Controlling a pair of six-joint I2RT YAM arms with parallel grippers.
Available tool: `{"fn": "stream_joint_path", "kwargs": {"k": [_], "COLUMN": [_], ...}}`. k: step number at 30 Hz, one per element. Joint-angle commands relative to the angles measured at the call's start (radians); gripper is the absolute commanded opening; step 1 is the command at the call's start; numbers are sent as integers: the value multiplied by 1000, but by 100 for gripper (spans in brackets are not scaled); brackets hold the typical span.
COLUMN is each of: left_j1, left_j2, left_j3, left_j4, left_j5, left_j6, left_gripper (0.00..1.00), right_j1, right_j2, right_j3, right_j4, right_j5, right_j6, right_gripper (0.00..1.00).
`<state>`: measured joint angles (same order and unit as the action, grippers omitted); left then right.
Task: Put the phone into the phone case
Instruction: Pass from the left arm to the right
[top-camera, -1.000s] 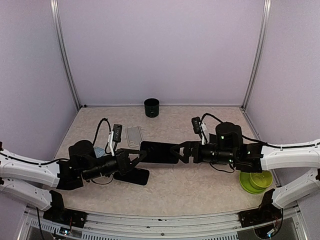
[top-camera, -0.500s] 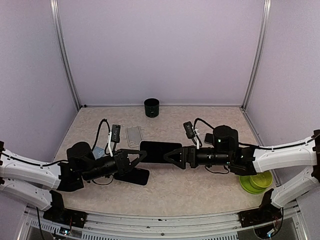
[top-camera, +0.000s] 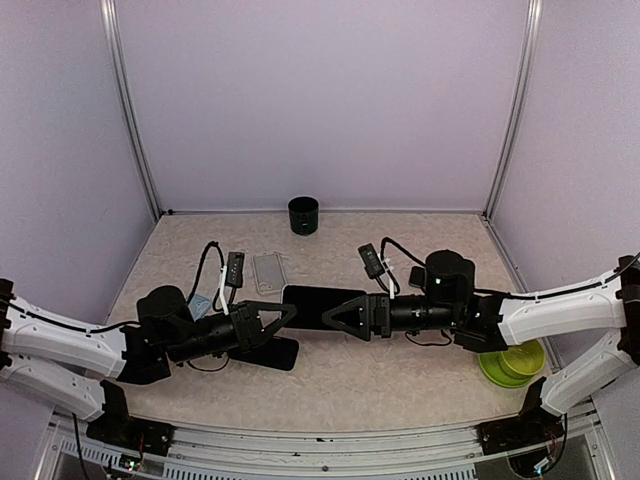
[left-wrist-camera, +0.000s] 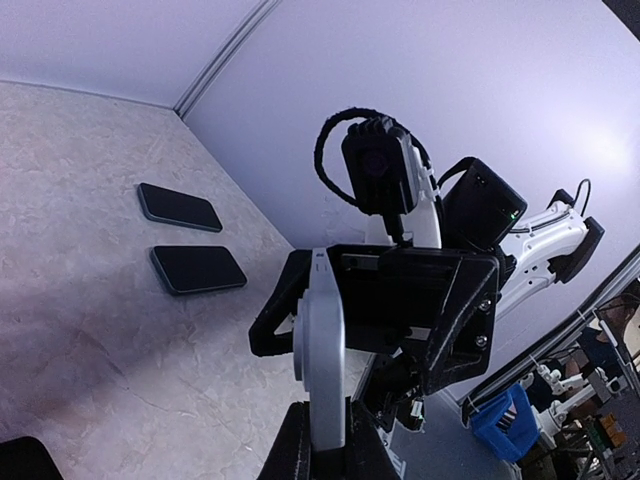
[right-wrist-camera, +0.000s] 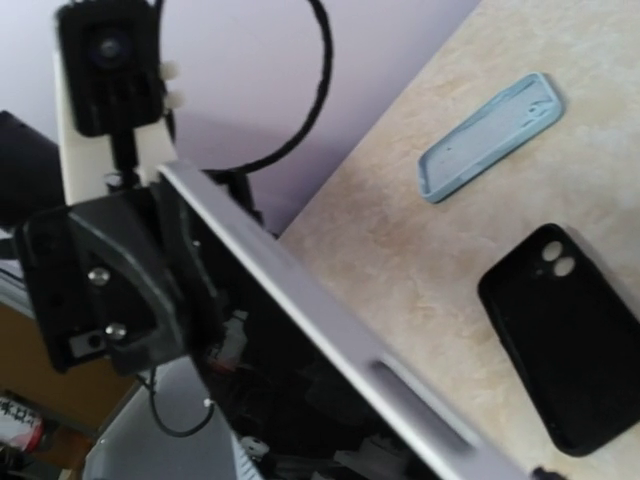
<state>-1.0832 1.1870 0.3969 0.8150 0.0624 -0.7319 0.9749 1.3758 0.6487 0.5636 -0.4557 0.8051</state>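
Observation:
The phone (top-camera: 318, 304), black-faced with a silver edge (left-wrist-camera: 326, 350), hangs in the air over the middle of the table. My left gripper (top-camera: 276, 318) is shut on its left end, across its thickness. My right gripper (top-camera: 336, 318) stands open at the phone's right end. Its black fingers (left-wrist-camera: 274, 320) stand well apart on either side of the phone's edge, and I cannot tell if they touch it. The black phone case (top-camera: 270, 352) lies on the table under the left gripper, seen too in the right wrist view (right-wrist-camera: 572, 340) with its camera cutouts up.
A clear case (top-camera: 268, 272) and a light blue case (right-wrist-camera: 490, 135) lie at the left rear. Two dark phones (left-wrist-camera: 197, 269) lie flat to the right. A black cup (top-camera: 303, 215) stands by the back wall. A green bowl (top-camera: 511, 362) sits near the right front.
My right gripper has moved left until its wide jaws straddle the phone's right end, and they have narrowed slightly. The left gripper and the phone have hardly moved.

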Motion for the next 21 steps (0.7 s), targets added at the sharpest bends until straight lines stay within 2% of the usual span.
{"fn": "stream_joint_path", "kwargs": {"k": [1, 5, 9, 21], "left_j1": [5, 6, 6, 6], "left_j2": [7, 18, 28, 21], "left_j3": [3, 4, 5, 5], "left_j4": [101, 101, 97, 53], "left_j5": [10, 2, -5, -44], "left_j6": [-9, -14, -21, -19], "left_gripper": [0, 0, 0, 0], "right_j1": [-5, -5, -5, -6], "right_j2": [23, 37, 36, -6], "right_j3": [19, 16, 9, -1], "right_j4": [65, 101, 121, 104], "right_j5": [-51, -85, -98, -84], "right_j6": [14, 20, 17, -15], "right_gripper": [87, 83, 74, 25]}}
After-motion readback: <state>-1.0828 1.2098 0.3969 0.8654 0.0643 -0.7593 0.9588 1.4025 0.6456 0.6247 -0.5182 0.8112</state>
